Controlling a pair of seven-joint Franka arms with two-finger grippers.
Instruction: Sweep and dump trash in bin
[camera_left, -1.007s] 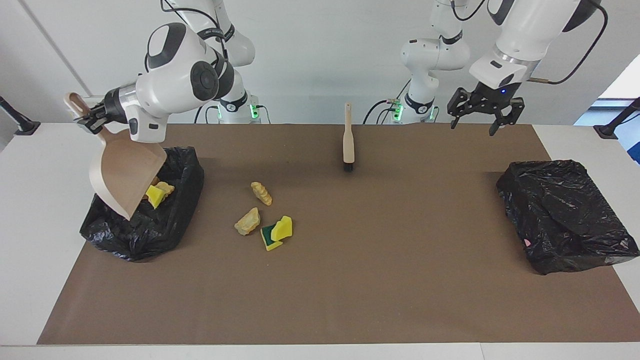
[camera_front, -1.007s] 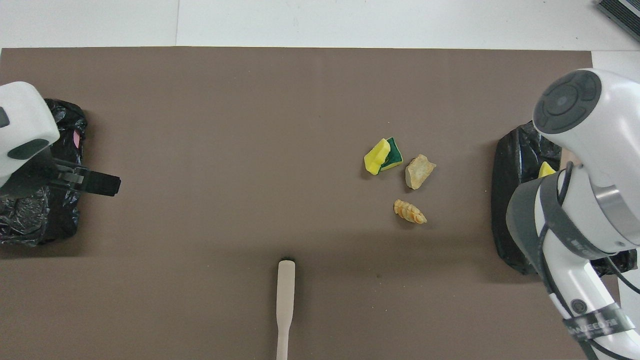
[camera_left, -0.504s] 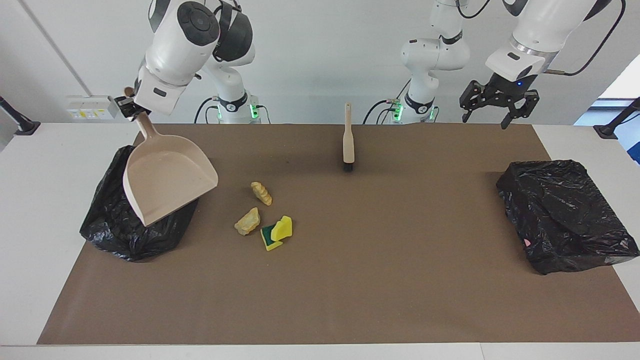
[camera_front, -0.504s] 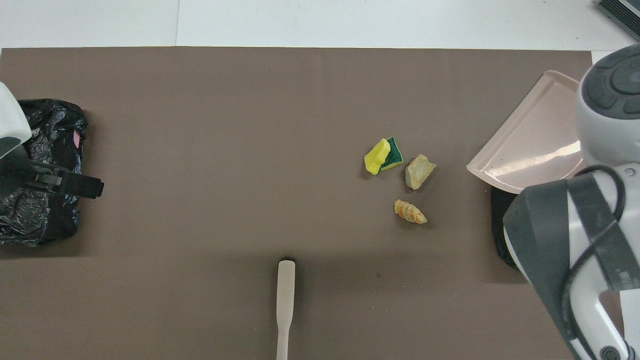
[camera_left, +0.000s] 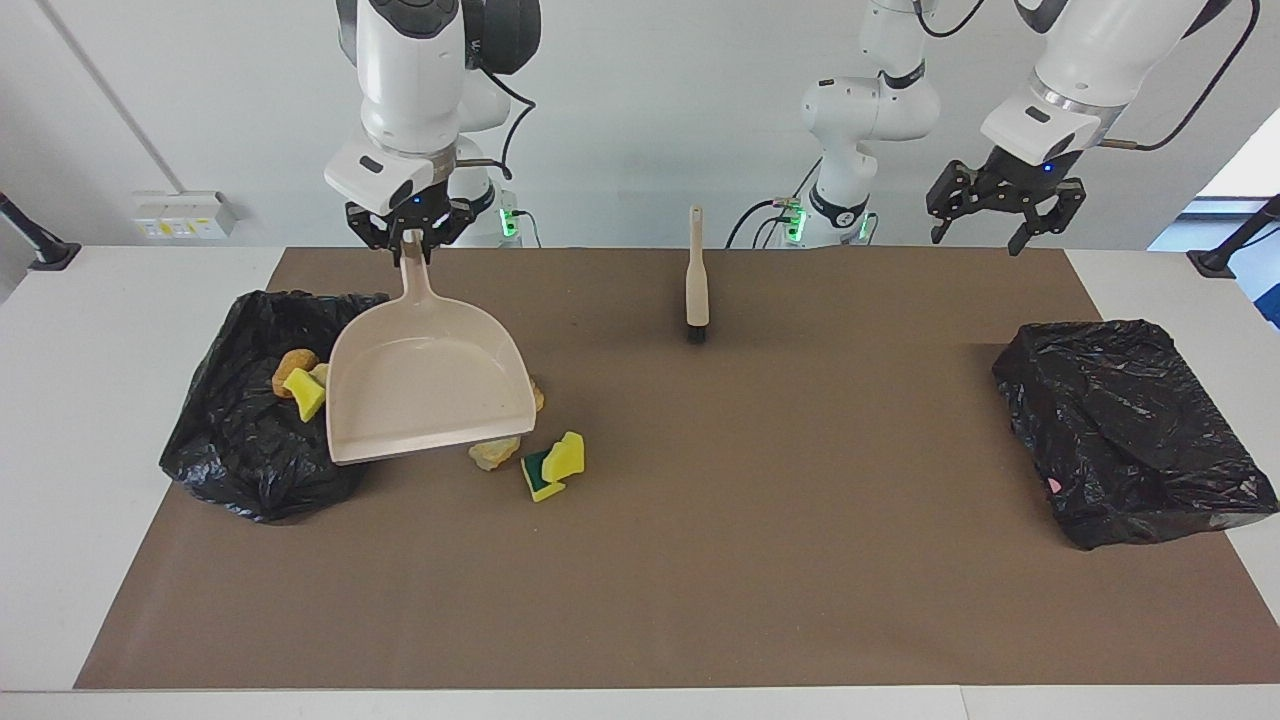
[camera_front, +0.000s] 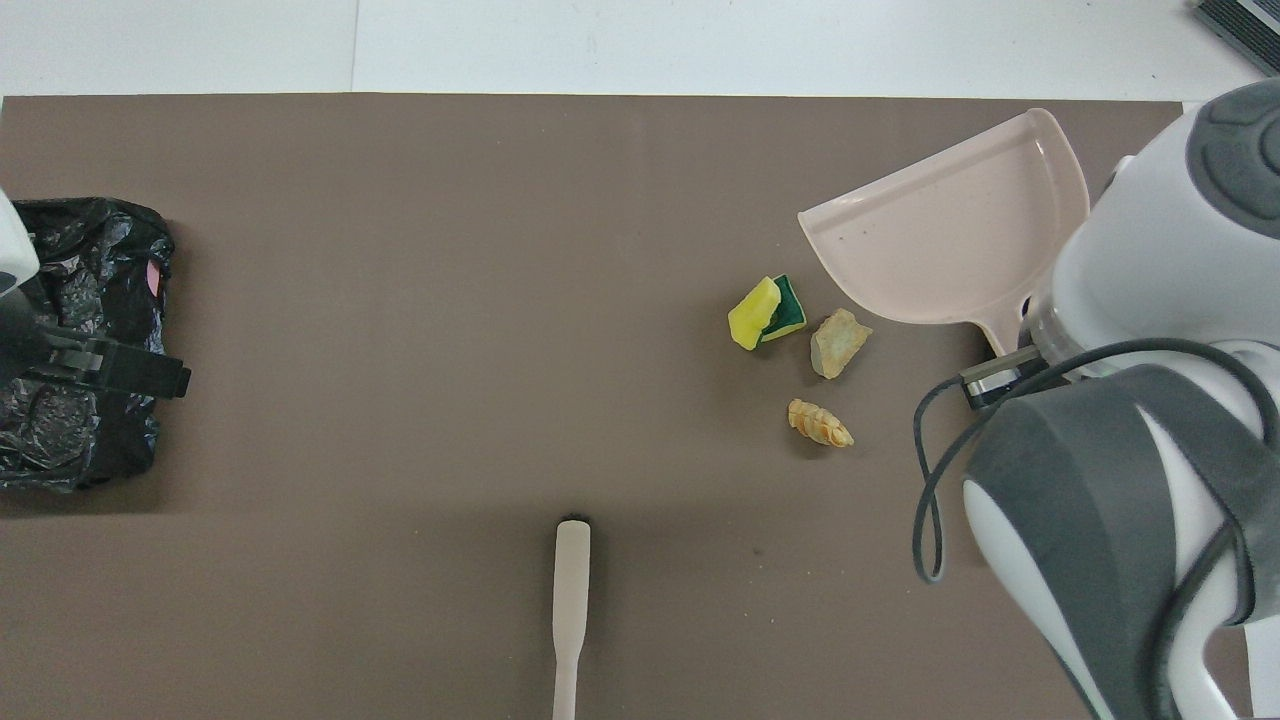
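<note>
Since a second ago: dustpan (camera_left: 425, 385) swung up off the black bin bag (camera_left: 235, 470) at the facing view's left, from tipped mouth-down over the bag to nearly level, mouth toward the viewer, raised over the loose trash. Emptied, by the look of it: a yellow sponge bit (camera_left: 303, 392) and an orange-brown chunk (camera_left: 293, 362) now lying in the bag, pan bare inside. One load dumped, then; three pieces left on the brown mat (camera_left: 700, 560) at centre left: yellow-green sponge (camera_left: 555, 465), tan chunk (camera_front: 838, 342), ridged bread piece (camera_front: 820, 423). Likely next: setting the pan down by these and fetching the brush (camera_left: 696, 280), lying untouched at upper centre. Right gripper (camera_left: 411, 238) pointing straight down from upper left, pressed together on the dustpan's handle, forearm near vertical. Left gripper (camera_left: 1003, 205) waiting at upper right, spread wide, empty, raised above the second black bag (camera_left: 1130, 430).
</note>
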